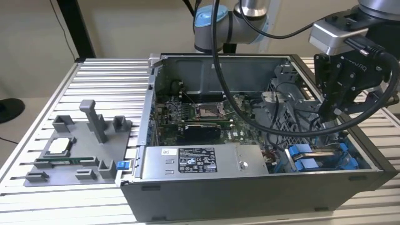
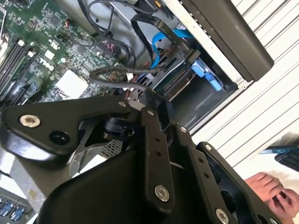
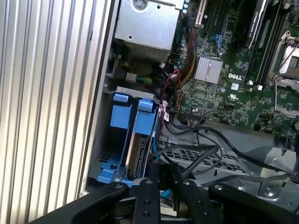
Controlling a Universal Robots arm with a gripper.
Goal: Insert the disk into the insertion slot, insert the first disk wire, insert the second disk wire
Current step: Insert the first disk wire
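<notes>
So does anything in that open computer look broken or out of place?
Nothing broken or spilled. Loose black cables sprawl across the grey perforated metal cage beside the blue-framed silver disk, and a person's hand lies nearby.

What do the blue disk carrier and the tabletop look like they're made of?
The disk carrier looks like moulded plastic: uniform bright blue, soft sheen, rounded tabs. The tabletop looks like bare aluminium, probably extruded: pale silver, matte, straight parallel ribs.
</notes>
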